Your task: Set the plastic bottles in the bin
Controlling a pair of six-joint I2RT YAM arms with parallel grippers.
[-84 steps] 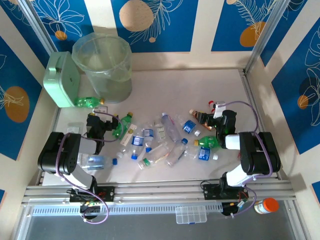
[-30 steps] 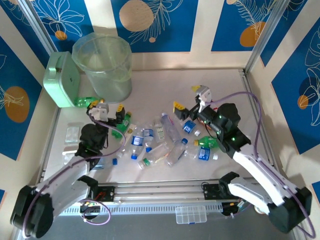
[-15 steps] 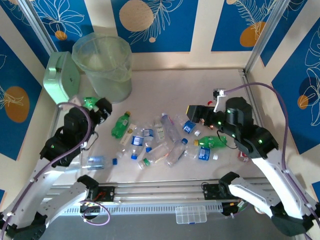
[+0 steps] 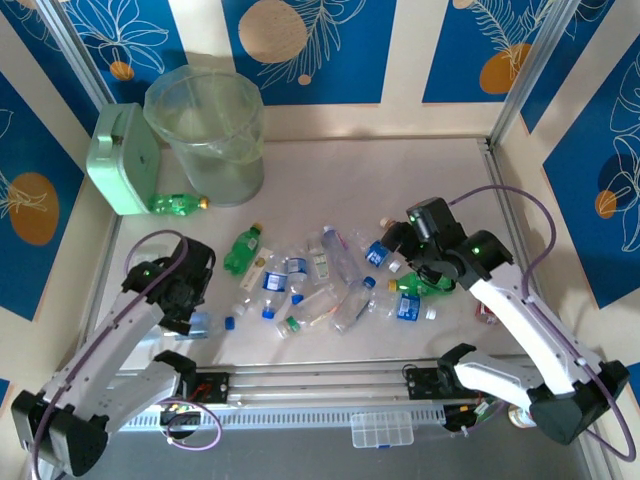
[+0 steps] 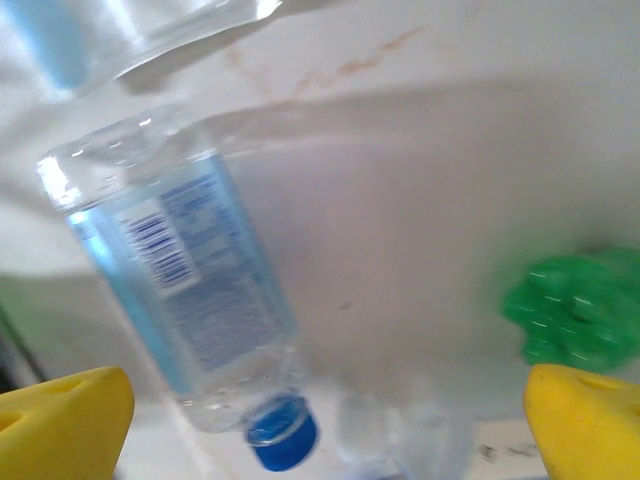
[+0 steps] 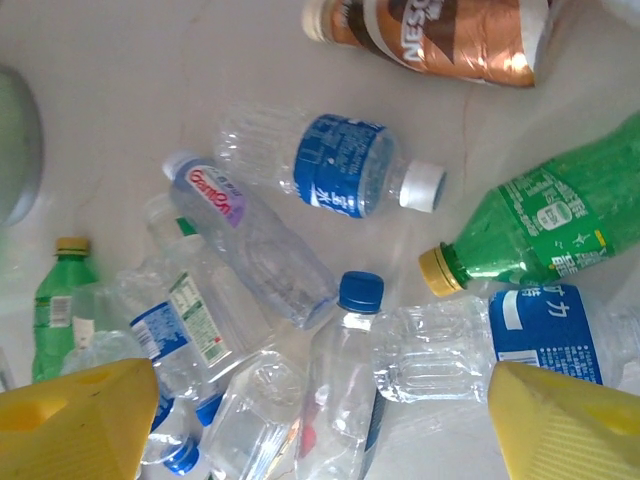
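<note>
Right wrist view, top edge: brown bottle (image 6: 450, 40), label reads "NESC", rest cut off. Centre: blue-label bottle (image 6: 335, 165), print unreadable. My right pincer (image 6: 320, 420) wide, holding nothing; arm bent, wrist pointing down over plastic bottles (image 4: 345, 265) mid-frame. My left pincer (image 5: 322, 420) wide, above barcode-labelled bottle (image 5: 190, 290) lying on desk (image 5: 400, 200). Bin (image 4: 207, 130) upper left, apart from heap.

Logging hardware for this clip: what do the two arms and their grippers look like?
The left arm and right arm match: white link shells, black joint housings with small green lights, and a purple cable looping loosely along each. In the wrist views, the left gripper and right gripper end in blocky bright-yellow jaws.
</note>
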